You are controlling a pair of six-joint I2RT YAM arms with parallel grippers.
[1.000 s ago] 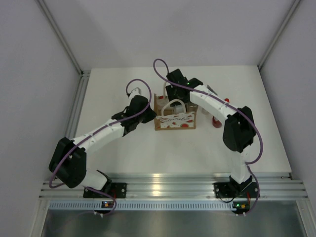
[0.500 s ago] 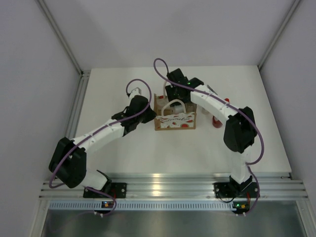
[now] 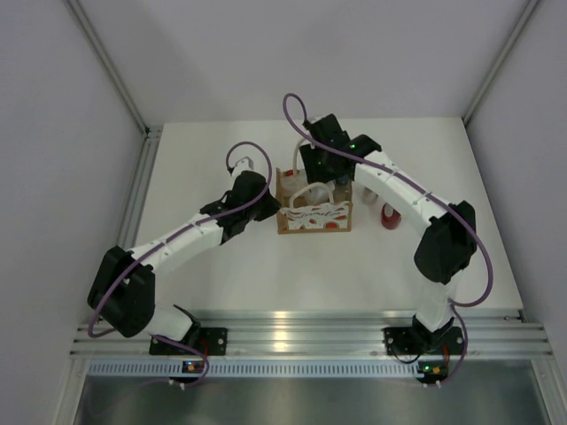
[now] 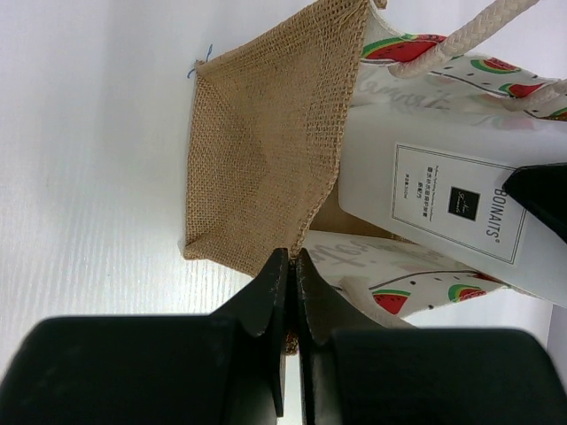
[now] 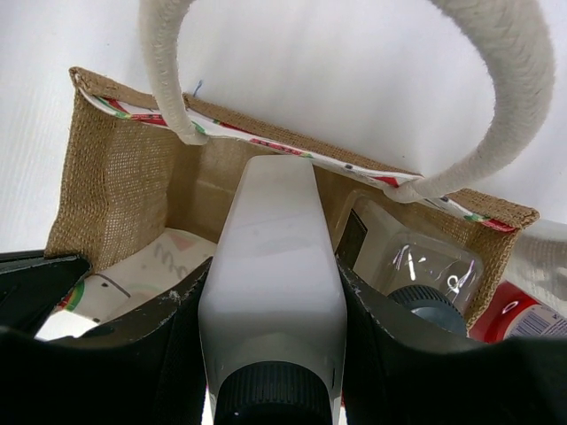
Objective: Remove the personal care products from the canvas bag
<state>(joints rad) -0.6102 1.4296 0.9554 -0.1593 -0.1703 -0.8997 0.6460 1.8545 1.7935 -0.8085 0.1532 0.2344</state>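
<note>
The canvas bag (image 3: 315, 214) stands mid-table, with its watermelon print panel facing the near edge. My left gripper (image 3: 273, 205) is shut on the bag's left burlap edge (image 4: 266, 150), with its fingertips (image 4: 282, 266) pinching the rim. My right gripper (image 5: 270, 292) is over the bag's mouth, shut on a white bottle (image 5: 270, 257) with a dark cap that is partly raised out of the bag. The same bottle's label shows in the left wrist view (image 4: 443, 208). A second dark-capped bottle (image 5: 425, 279) stands inside the bag. The red bottle (image 3: 388, 213) stands on the table to the right of the bag. I cannot make out the squeeze tube.
The bag's rope handles (image 5: 496, 106) loop up around my right gripper. White walls enclose the table on the left, right and back. The aluminium rail (image 3: 301, 332) runs along the near edge.
My right arm has lifted and swung slightly right, and the white bottle has risen higher in the bag's mouth. My left gripper has stayed pinched on the bag's edge.
</note>
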